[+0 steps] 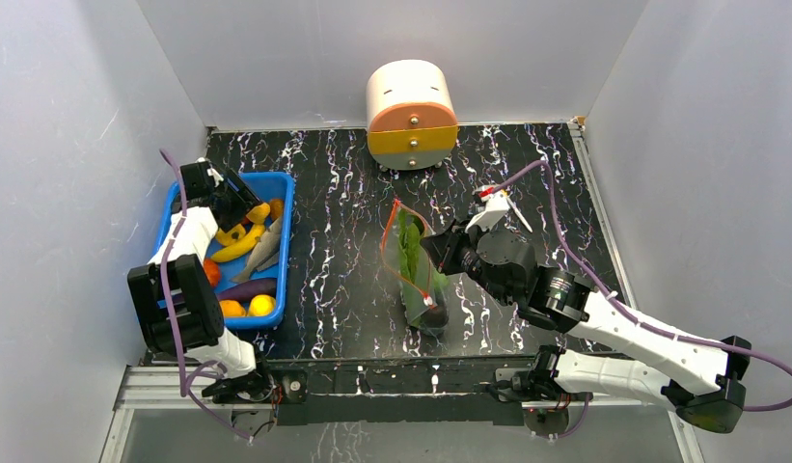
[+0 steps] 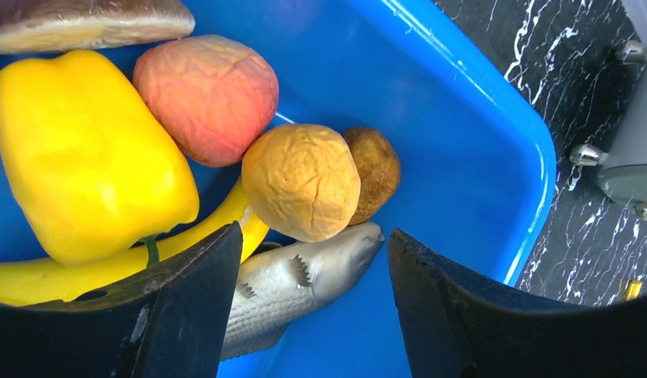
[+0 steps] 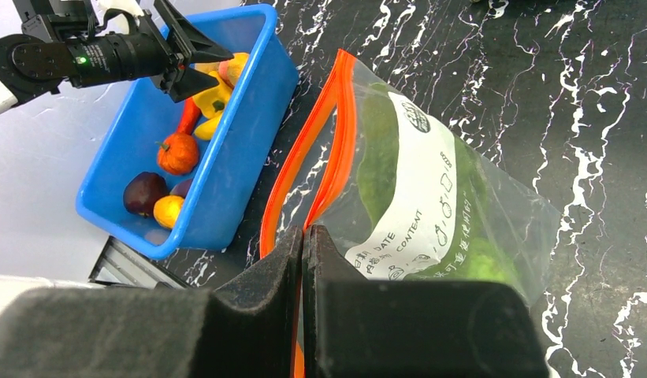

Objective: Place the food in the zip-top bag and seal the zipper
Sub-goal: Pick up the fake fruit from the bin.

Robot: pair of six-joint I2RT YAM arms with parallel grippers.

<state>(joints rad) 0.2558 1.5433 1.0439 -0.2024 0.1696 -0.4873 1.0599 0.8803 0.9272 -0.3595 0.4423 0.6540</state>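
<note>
The clear zip-top bag (image 1: 418, 275) stands mid-table with its mouth open, the red-orange zipper (image 1: 386, 241) forming a loop. A leafy green (image 1: 409, 249) is inside. My right gripper (image 1: 438, 249) is shut on the bag's mouth edge; in the right wrist view its jaws (image 3: 303, 235) pinch the zipper strip (image 3: 320, 134) beside the white label (image 3: 418, 189). My left gripper (image 1: 239, 201) is open over the blue bin. In the left wrist view its jaws (image 2: 314, 236) hover above a toy fish (image 2: 304, 279), a tan-orange ball (image 2: 300, 181), a brown lump (image 2: 377, 169) and a yellow pepper (image 2: 83, 150).
The blue bin (image 1: 287, 222) at the left holds several more toy foods, including a banana (image 2: 68, 272) and a pinkish ball (image 2: 206, 98). A round cream and orange drawer unit (image 1: 411, 116) stands at the back. White walls enclose the table.
</note>
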